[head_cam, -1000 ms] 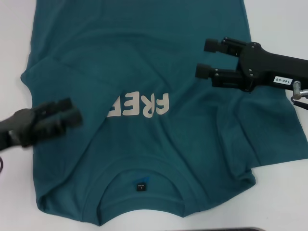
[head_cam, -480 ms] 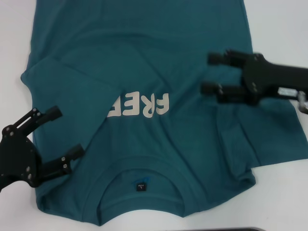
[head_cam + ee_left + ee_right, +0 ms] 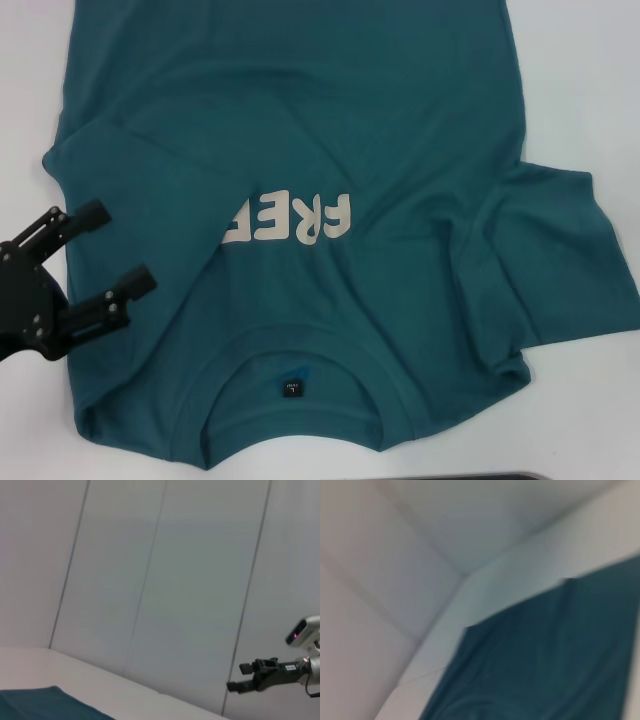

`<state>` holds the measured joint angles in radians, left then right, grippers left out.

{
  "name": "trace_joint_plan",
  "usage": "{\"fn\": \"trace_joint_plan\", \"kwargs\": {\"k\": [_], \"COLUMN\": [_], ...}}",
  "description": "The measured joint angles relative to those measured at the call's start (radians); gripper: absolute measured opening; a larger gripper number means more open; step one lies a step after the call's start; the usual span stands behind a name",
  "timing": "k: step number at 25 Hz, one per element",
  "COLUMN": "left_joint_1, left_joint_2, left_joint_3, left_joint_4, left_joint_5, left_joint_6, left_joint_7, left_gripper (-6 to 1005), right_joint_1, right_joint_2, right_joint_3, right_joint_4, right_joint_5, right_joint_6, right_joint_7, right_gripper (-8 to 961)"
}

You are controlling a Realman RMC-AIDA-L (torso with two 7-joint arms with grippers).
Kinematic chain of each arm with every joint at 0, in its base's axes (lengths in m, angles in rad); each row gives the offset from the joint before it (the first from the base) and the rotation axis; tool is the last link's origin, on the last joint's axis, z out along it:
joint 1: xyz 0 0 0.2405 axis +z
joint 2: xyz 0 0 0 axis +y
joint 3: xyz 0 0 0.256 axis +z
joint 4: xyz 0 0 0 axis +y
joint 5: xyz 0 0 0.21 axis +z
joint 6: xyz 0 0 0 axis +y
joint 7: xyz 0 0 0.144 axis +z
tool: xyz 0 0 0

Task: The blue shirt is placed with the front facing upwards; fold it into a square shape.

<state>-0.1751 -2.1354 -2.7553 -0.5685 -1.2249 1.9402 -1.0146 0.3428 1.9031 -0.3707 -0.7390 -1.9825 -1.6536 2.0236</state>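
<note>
Lying flat: blue shirt [image 3: 330, 150] is spread front-up on the white table [image 3: 590, 60], left sleeve folded over the chest.
Left gripper [image 3: 112, 250]: held at the shirt's left edge, jaws apart, empty.
Right gripper [image 3: 238, 677]: seen far off the shirt from the left wrist, jaws apart.

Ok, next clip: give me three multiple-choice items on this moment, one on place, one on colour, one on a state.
1. Where is the left gripper in the head view?
A. at the shirt's left edge
B. over the collar
C. off the table

2. What colour are the letters on the shirt?
A. black
B. cream
C. red

3. How are the left gripper's fingers?
A. shut on cloth
B. shut, empty
C. open, empty

Key: 1 A, it sits over the shirt's left edge; 2 B, pale print on teal; 3 C, the fingers are spread with nothing between.
</note>
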Motion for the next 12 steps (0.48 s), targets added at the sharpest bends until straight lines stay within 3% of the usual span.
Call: {"fn": "trace_joint_plan", "kwargs": {"k": [6,9,12], "left_joint_1": [-0.007,-0.006,-0.004], "left_joint_2": [-0.003,-0.003,-0.003], "left_joint_3": [-0.024,-0.044,-0.051], "left_joint_4": [0.004,0.004,0.004], "left_joint_5": [-0.002,-0.01,-0.029], "left_joint_6": [0.006,0.016,0.028], "left_joint_7": [-0.015,-0.019,-0.022], "left_gripper": [933,933,934], "right_joint_1": [0.053,0.093,0.131], "right_joint_2": [-0.101,-0.133,-0.149], "right_joint_3": [-0.014,-0.017,-0.019], "right_joint_4": [-0.007,-0.012,-0.032], "right_joint_5": [-0.187,-0.31,-0.419], "right_joint_6": [0.065,0.034,-0.006], "right_joint_7": [0.306,0.377,0.419], "right_gripper": [867,866,866]}}
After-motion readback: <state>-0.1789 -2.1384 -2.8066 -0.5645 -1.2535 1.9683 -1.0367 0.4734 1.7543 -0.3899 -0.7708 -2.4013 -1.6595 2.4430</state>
